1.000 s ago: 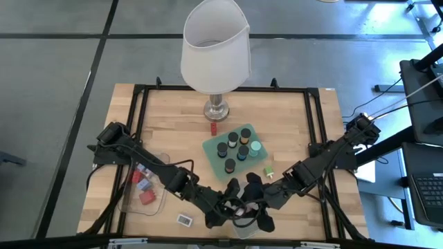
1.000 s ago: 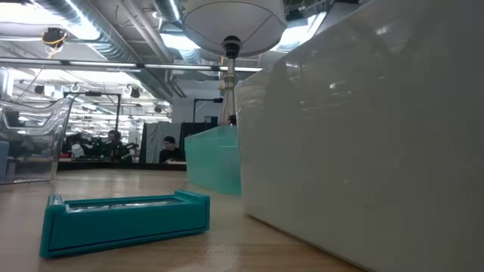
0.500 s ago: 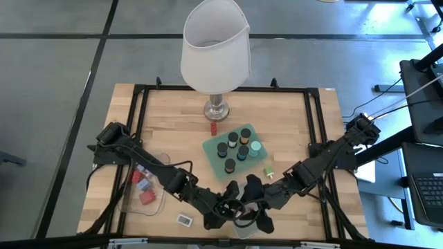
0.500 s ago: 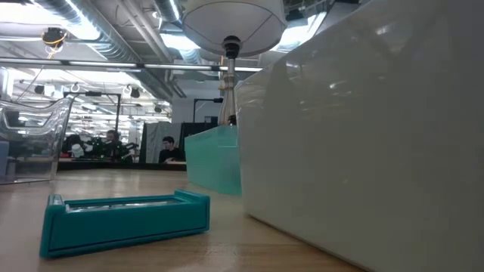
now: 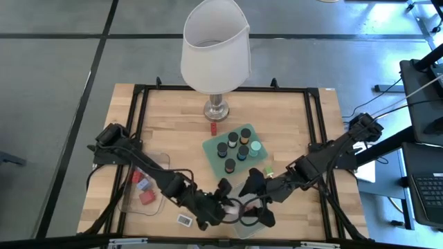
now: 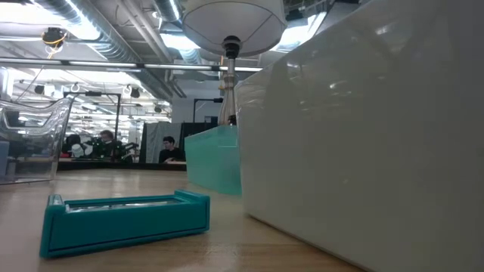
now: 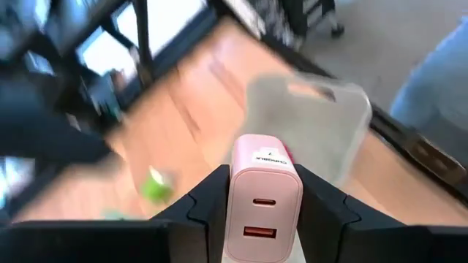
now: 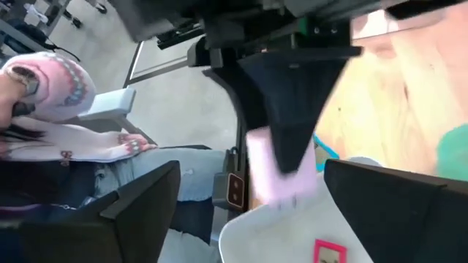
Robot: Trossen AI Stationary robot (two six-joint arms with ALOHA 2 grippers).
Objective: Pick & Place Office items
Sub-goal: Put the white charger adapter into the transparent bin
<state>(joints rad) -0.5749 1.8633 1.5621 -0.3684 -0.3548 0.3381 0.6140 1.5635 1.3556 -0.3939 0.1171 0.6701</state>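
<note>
Dark arm links crowd the near edge of the wooden table (image 5: 173,131) in the high view, covering most of the clear tray beneath them, so the left hand (image 5: 220,209) and right hand (image 5: 257,216) show only as black shapes close together with a small pink block (image 5: 234,205) between them. Farther back stand a white-shaded lamp (image 5: 214,48), a small red block (image 5: 213,128) and a mint-green tray (image 5: 235,149) of short dark cylinders; a green block (image 5: 268,170) lies beside the right arm, a clear bin (image 5: 142,188) of red and pink pieces sits under the left arm, and a flat white rectangle (image 5: 184,220) lies near the front edge. At table height a large white wall fills the right side and both hands are above the view; a flat teal rectangle (image 6: 125,219) lies in front. From the left wrist, the left hand (image 7: 262,212) pinches a pink charger block (image 7: 263,201) between its fingers, the background blurred. From the right wrist, the right hand's fingers (image 8: 139,212) stand spread wide, with the pink block (image 8: 281,172) ahead, apart from them, gripped by the other arm's dark finger.
</note>
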